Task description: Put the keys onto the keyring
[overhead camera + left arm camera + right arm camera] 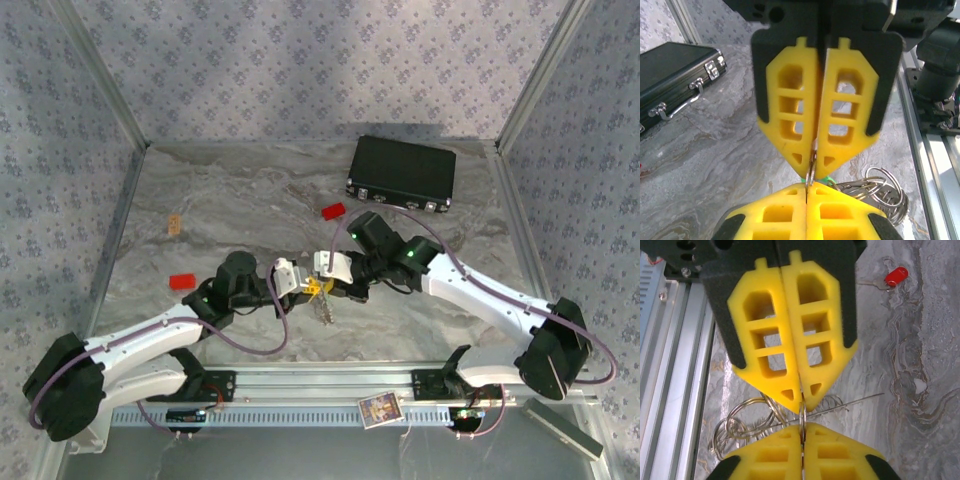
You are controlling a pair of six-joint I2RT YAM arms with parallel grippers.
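My left gripper (807,189) and right gripper (802,429) meet tip to tip above the table's middle. Both are shut on the same thin silvery keyring (811,174), which is seen edge-on between the yellow fingers. In the top view the left gripper (312,287) and right gripper (326,282) almost touch. A sliver of green (823,179), apparently the green key's head, peeks out behind the ring. A bunch of silvery rings (881,194) hangs beside the grip. The red key (896,276) lies loose on the marble, apart from both grippers.
A black case (400,172) lies at the back right. A red block (182,281) sits on the left of the table, with a small tan piece (175,223) behind it. The metal rail (320,385) runs along the near edge, a card (379,410) on it.
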